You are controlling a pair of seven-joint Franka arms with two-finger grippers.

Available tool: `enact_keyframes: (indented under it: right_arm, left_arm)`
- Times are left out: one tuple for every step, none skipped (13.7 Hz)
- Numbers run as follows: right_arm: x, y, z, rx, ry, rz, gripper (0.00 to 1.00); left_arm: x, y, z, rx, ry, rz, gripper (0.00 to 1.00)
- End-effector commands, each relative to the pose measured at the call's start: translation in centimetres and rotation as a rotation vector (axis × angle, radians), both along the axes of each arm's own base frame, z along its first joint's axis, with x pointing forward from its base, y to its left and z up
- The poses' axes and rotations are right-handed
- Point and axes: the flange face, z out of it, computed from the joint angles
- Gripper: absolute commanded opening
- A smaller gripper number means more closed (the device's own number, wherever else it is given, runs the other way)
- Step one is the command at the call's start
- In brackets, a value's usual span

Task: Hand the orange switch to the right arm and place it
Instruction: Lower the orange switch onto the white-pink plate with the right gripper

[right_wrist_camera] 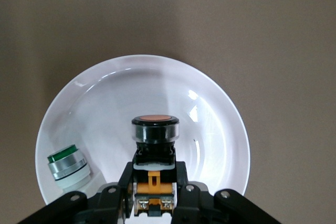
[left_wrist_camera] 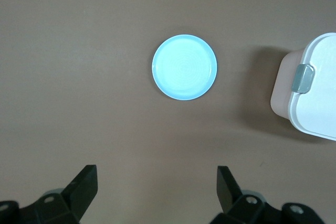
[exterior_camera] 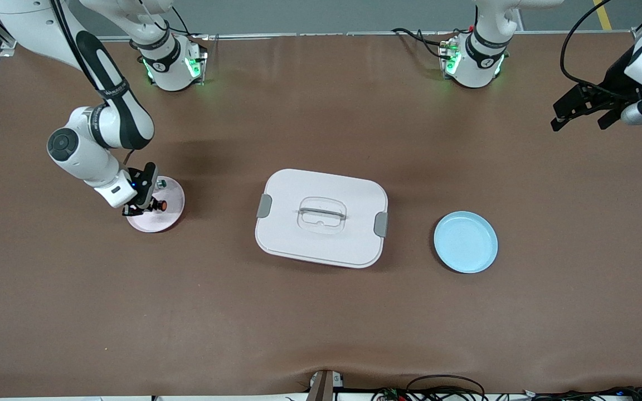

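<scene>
The orange switch (exterior_camera: 158, 205) (right_wrist_camera: 155, 135), a black-and-tan block with a round orange cap, sits between the fingers of my right gripper (exterior_camera: 142, 208) (right_wrist_camera: 154, 182), which is shut on its body. The gripper holds it low over a pale pink plate (exterior_camera: 169, 192) (right_wrist_camera: 131, 77) at the right arm's end of the table. Whether the switch touches the plate I cannot tell. My left gripper (exterior_camera: 580, 122) (left_wrist_camera: 157, 182) hangs open and empty above the left arm's end of the table, its fingers (left_wrist_camera: 84, 184) wide apart.
A silver part with a green cap (right_wrist_camera: 67, 167) lies in the pink plate beside the switch. A white lidded box (exterior_camera: 321, 217) (left_wrist_camera: 312, 93) stands mid-table. A light blue plate (exterior_camera: 466, 241) (left_wrist_camera: 184, 67) lies between the box and the left arm's end.
</scene>
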Motion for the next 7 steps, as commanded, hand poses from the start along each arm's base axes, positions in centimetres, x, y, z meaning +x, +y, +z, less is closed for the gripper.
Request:
enact_keyframes:
  right_arm:
    - [0.8,-0.3,-0.3,0.003,-0.007,0.016,0.0]
    - [0.9,-0.2,-0.7,0.003,-0.004,0.02,0.0]
    - [0.9,-0.2,-0.9,0.003,-0.013,0.021,0.0]
    - [0.9,-0.2,-1.4,0.001,-0.017,0.029,0.0]
    - [0.9,0.0,-1.7,0.002,-0.014,0.038,0.0]
    - [0.9,0.1,-1.9,0.001,-0.013,0.047,0.0]
    - [0.9,0.1,-2.2,0.002,-0.007,0.048,0.0]
  left_arm:
    - [1.7,-0.1,1.2,0.028,0.003,-0.004,1.0]
    - [2.6,-0.2,1.4,0.029,0.003,-0.004,1.0]
    - [3.4,-0.2,1.3,0.031,0.024,-0.002,1.0]
    - [4.3,-0.2,1.2,0.033,0.041,-0.001,1.0]
    - [4.9,-0.1,1.1,0.037,0.061,0.001,1.0]
    - [5.1,0.0,0.9,0.043,0.074,0.003,1.0]
    - [5.1,-0.2,0.5,0.056,0.084,-0.004,1.0]
